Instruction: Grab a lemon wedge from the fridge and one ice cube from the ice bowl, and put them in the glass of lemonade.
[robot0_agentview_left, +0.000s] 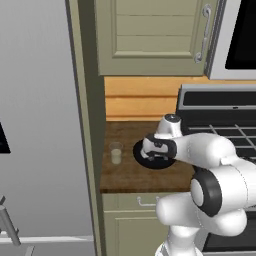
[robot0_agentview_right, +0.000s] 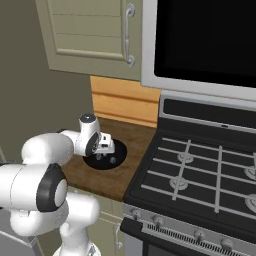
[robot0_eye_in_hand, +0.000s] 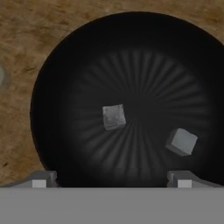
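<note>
The wide-open claw (robot0_eye_in_hand: 111, 178) hangs over the ice bowl (robot0_eye_in_hand: 57, 78) holding 2 cubes (robot0_eye_in_hand: 113, 117).

The ice bowl (robot0_agentview_left: 140, 156) sits on the wooden counter (robot0_agentview_left: 125, 177), with the glass of lemonade (robot0_agentview_left: 116, 153) just to its left; the fridge (robot0_agentview_left: 37, 125) stands left of the counter, the stove (robot0_agentview_right: 200, 175) to its right; two ice cubes (robot0_eye_in_hand: 113, 117) lie apart in the bowl; the gripper (robot0_eye_in_hand: 111, 177) hangs over it
</note>
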